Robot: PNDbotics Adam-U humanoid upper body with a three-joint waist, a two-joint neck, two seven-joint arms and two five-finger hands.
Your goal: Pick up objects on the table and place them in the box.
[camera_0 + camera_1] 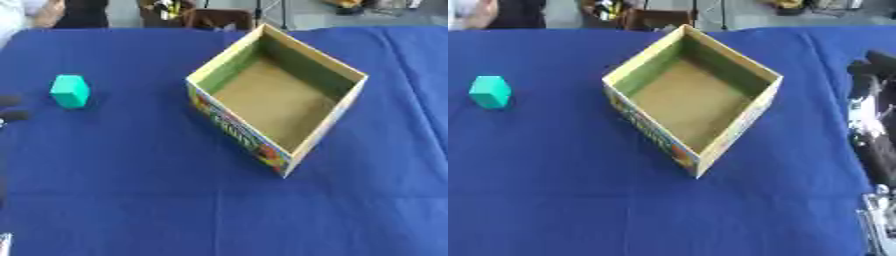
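Note:
A teal block [70,91] stands on the blue tablecloth at the left. An open cardboard box [236,131] with a printed front wall sits in the middle, turned corner-on, and nothing shows inside it. Only a small dark part of my left hand [10,115] pokes in at the left edge, a short way left of the block and apart from it. My right hand [871,95], black and silver, lies along the right edge in the right eye view with fingers stretched out, to the right of the box and holding nothing.
The blue cloth [131,190] covers the whole table and lies bare in front of the box. Beyond the far edge are chairs, dark stands and part of a person [26,12].

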